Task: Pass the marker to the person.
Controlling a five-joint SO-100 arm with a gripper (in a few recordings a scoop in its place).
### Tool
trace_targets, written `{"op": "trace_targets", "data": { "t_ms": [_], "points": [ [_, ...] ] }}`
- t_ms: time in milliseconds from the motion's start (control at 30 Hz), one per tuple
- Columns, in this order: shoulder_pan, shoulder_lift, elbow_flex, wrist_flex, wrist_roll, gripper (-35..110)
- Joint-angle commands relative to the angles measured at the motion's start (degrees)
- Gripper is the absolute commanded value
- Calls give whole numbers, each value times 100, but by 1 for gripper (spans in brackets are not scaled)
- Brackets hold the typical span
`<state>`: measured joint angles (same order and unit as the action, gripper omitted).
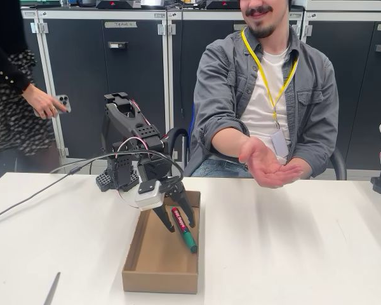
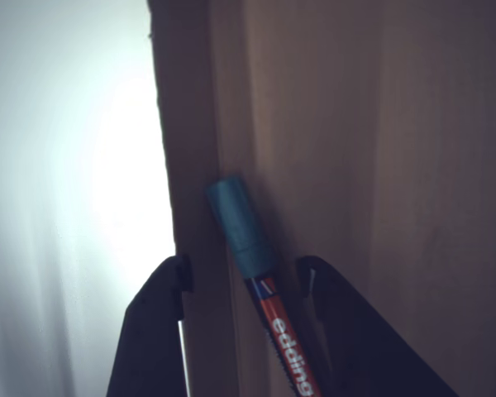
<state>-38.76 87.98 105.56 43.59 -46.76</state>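
In the fixed view, going from left to right, a grey stick [image 1: 53, 289] lies on the white table [image 1: 292, 254] at about 7 o'clock from the arm, well apart from the work. At the left edge a second person's hand [image 1: 43, 101] holds a phone [image 1: 63, 102]; it plays no part.

Next comes the open cardboard box [image 1: 153, 270], and the gripper [image 1: 175, 220] reaches down into it. The marker [image 1: 184, 229] lies inside, against the right wall of the box, with its green cap pointing to about 5 o'clock. In the wrist view the two dark fingers [image 2: 157, 331] stand one on each side of the marker [image 2: 269, 318] with space between; the jaws are open and hold nothing yet.

The marker looks light, stiff and smooth, so I judge it can roll or slip. The best hold is across the red label in the middle of the body, not on the cap. The box wall [image 2: 194, 207] is just beside it, and one finger seems to be over this wall, so it may hinder the closing.

Farther right, at about 2 o'clock from the gripper, the person [image 1: 267, 82] sits behind the table with an open hand [image 1: 267, 164], palm up. The way from the box up to this hand looks free.
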Motion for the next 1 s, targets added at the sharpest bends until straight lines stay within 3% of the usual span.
{"op": "trace_targets", "data": {
  "t_ms": [0,967],
  "points": [
    [-167,281,-308,44,62,29],
    [123,-413,-562,246,475,29]
  ]
}}
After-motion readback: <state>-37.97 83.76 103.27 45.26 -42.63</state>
